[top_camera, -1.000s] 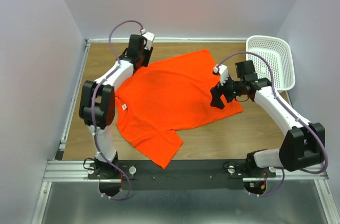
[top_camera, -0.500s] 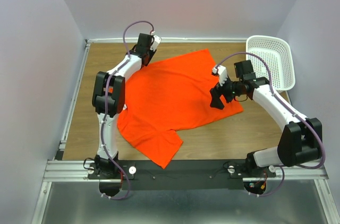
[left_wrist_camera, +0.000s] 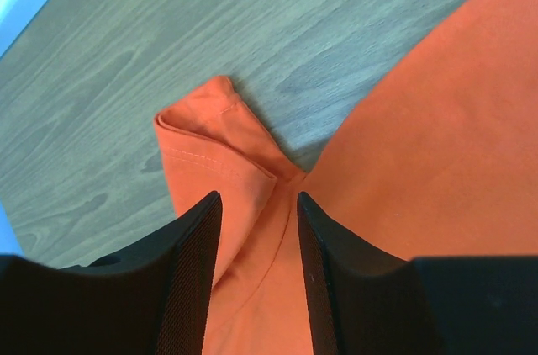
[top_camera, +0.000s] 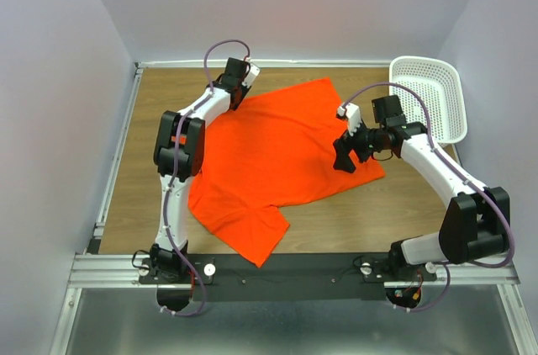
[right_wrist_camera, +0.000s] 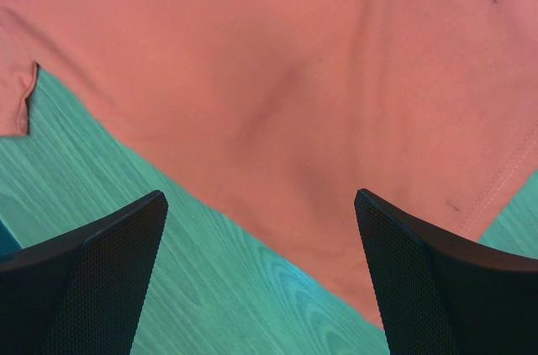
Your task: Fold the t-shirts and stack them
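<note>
The left tool (left_wrist_camera: 256, 203) had come down to the far-left sleeve (left_wrist_camera: 214, 145), jaws half apart astride its crumpled fabric, likely about to pinch it. The t-shirt (top_camera: 277, 153) lay spread on the desk (top_camera: 395, 203). The right tool (right_wrist_camera: 259, 199) stayed wide apart above the right hem (right_wrist_camera: 504, 174).

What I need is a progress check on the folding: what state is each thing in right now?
t-shirt: spread flat, unfolded.
sleeve: the far-left one, its edge curled over.
left gripper: fingers partly open, straddling that sleeve's base.
right gripper: fingers wide open above the shirt's right edge, holding nothing.
basket: upright at the far right corner.
</note>
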`<state>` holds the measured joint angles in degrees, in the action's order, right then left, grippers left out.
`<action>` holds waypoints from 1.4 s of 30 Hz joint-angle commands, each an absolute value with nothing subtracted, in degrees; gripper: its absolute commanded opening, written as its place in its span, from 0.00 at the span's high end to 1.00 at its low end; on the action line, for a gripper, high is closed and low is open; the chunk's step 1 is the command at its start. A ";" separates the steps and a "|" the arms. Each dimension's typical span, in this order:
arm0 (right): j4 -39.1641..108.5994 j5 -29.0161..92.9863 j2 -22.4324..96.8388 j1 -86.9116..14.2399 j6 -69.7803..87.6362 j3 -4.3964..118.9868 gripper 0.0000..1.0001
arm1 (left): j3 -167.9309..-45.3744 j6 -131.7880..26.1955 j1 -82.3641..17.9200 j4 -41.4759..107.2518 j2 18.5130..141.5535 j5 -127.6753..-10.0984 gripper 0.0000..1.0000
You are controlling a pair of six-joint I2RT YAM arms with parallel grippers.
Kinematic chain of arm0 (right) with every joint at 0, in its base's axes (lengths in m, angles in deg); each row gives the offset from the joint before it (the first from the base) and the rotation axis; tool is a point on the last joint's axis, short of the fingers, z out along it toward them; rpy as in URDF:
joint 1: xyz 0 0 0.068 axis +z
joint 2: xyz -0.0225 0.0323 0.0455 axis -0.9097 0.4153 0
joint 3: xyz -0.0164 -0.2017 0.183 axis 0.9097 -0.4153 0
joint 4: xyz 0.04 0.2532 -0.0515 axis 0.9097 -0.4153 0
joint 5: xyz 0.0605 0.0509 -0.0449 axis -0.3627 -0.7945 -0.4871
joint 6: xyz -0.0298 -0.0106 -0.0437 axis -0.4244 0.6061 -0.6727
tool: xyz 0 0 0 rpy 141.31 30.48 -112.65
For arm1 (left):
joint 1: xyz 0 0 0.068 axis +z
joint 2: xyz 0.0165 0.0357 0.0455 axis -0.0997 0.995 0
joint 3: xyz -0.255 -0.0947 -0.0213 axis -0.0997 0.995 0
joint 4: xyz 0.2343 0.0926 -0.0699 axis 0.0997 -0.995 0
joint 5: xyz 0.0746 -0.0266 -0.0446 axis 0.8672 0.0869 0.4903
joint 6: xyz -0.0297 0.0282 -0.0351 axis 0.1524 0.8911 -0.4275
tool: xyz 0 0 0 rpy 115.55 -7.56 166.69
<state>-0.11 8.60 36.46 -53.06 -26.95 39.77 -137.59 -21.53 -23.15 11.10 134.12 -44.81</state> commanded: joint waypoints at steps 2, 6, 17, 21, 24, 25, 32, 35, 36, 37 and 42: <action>0.51 6.93 36.81 -53.69 -27.68 39.93 0.00 | -139.69 -21.88 -23.30 9.08 136.46 -42.17 0.52; 0.51 6.84 36.81 -53.86 -27.68 39.93 0.00 | -140.48 -21.97 -23.30 8.90 137.16 -41.03 0.55; 0.51 6.75 36.10 -54.39 -27.42 39.84 0.00 | -143.20 -21.88 -23.30 8.46 139.19 -39.80 0.70; 0.51 7.37 36.10 -54.48 -27.33 40.19 0.00 | -143.73 -22.14 -23.30 8.46 139.19 -40.23 0.83; 0.60 8.77 36.28 -54.83 -27.07 41.51 0.00 | -143.47 -22.58 -23.30 8.37 138.32 -40.85 1.00; 0.77 9.73 36.97 -54.91 -26.63 42.21 0.00 | -143.21 -22.84 -23.30 8.63 137.70 -41.46 1.00; 3.76 16.86 54.33 -58.77 -13.64 59.50 0.00 | -133.55 -26.97 -23.30 15.75 123.91 -45.51 1.00; 3.67 15.02 63.50 -60.36 -8.53 70.58 0.07 | -128.54 -29.35 -23.13 17.86 118.02 -46.39 1.00; 3.67 14.67 69.88 -60.89 -7.56 73.83 0.08 | -127.48 -29.87 -22.86 18.47 116.96 -46.74 1.00; 3.32 14.75 72.55 -60.98 -5.64 79.25 0.11 | -125.56 -30.92 -22.43 19.44 115.30 -47.78 1.00; 2.00 14.93 87.15 -61.07 -2.02 95.98 0.16 | -122.90 -32.60 -20.58 20.50 113.53 -50.69 1.00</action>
